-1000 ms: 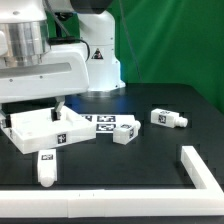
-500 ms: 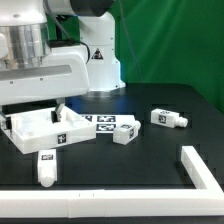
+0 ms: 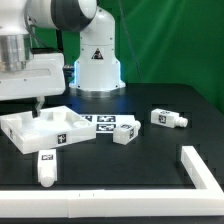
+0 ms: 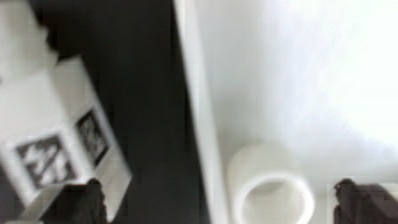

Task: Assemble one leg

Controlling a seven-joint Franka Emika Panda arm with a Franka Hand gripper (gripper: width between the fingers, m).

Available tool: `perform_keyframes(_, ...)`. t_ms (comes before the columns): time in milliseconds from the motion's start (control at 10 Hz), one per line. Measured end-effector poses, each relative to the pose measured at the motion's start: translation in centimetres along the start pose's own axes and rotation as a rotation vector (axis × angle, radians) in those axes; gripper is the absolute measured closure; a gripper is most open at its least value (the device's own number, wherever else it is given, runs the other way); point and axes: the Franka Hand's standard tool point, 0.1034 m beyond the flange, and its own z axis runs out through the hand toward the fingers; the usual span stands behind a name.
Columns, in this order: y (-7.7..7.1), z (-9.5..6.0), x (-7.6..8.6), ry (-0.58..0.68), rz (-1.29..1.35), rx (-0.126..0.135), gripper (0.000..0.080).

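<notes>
Four white legs with tags lie on the black table: one in front of the panel [image 3: 46, 167], one beside the marker board [image 3: 125, 135], one further to the exterior view's right [image 3: 170, 118], one seen only in the wrist view. My gripper [image 3: 36, 104] hangs over the far left corner of the large white square panel [image 3: 40, 128]. It holds no leg. In the wrist view the gripper [image 4: 221, 204] is open; its dark fingertips [image 4: 79, 202] straddle the panel's raised rim [image 4: 192, 110] and a round corner hole [image 4: 276, 194]. Whether the fingertips touch the panel cannot be told.
The marker board [image 3: 114, 123] lies flat just right of the panel. A white border rail runs along the table's front [image 3: 100, 205] and right side [image 3: 204, 172]. The arm's white base [image 3: 96, 60] stands at the back.
The gripper and arm have moved toward the exterior view's left and come down a little, uncovering more of the panel. The legs and the panel have not moved.
</notes>
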Motion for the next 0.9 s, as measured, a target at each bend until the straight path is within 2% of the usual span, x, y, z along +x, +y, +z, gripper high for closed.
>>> perform_keyframes(400,0.1,0.7,-0.5,-0.01,-0.047,0.003,0.015)
perform_keyframes(500,0.4,1.4,-1.1,-0.016,-0.106,-0.001,0.015)
perform_keyframes(700,0.4,3.6,-3.2,-0.051,-0.117,0.017,0.015)
perform_keyframes(900,-0.3,4.4,-3.5,-0.063,-0.121,0.029,0.015)
